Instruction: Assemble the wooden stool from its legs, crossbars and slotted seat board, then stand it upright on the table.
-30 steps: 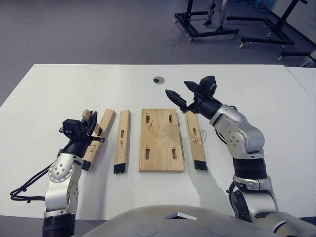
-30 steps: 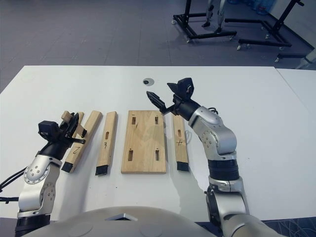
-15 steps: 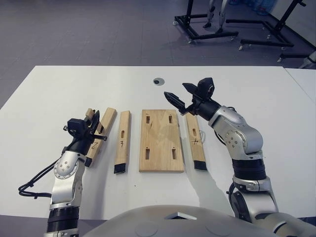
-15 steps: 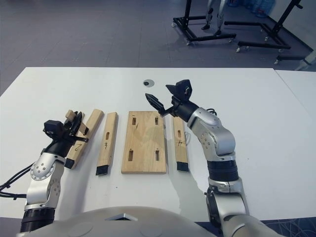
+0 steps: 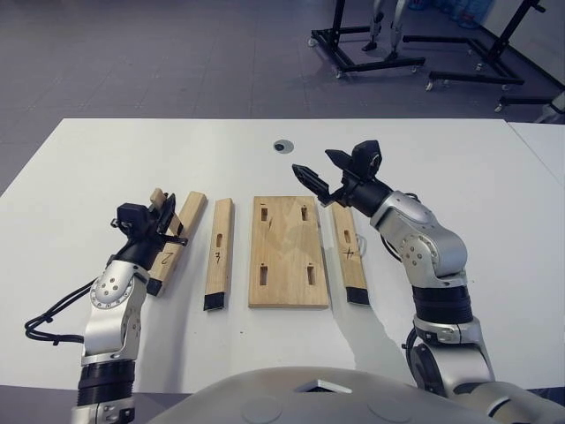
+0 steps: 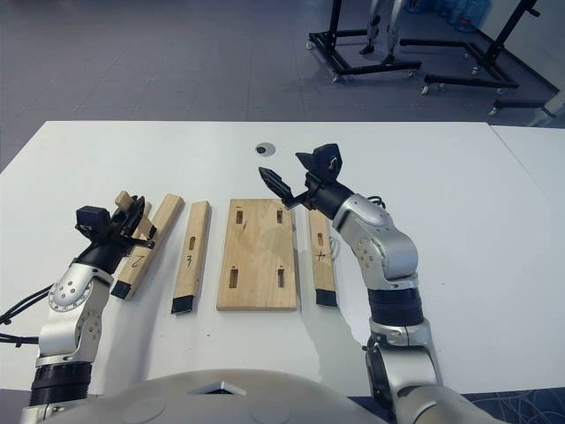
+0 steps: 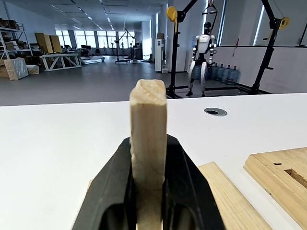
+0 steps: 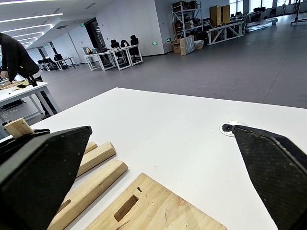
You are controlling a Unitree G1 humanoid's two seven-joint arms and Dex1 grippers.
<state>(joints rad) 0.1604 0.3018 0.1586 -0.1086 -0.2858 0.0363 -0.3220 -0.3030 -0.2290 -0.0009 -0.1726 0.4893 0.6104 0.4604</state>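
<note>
The left gripper, clenched on a short crossbar, has been drawn slightly toward 12 o'clock, above the outermost leg at 9 o'clock of the seat board. The right gripper has been eased a little toward 9 o'clock. It is held released above the board's 1 o'clock corner, with the elbow bent. Assembly is judged barely begun. The crossbar would next need to be let go.

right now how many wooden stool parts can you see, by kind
seat board: 1
legs lying flat: 4
crossbar held in the left gripper: 1
total: 6
</note>
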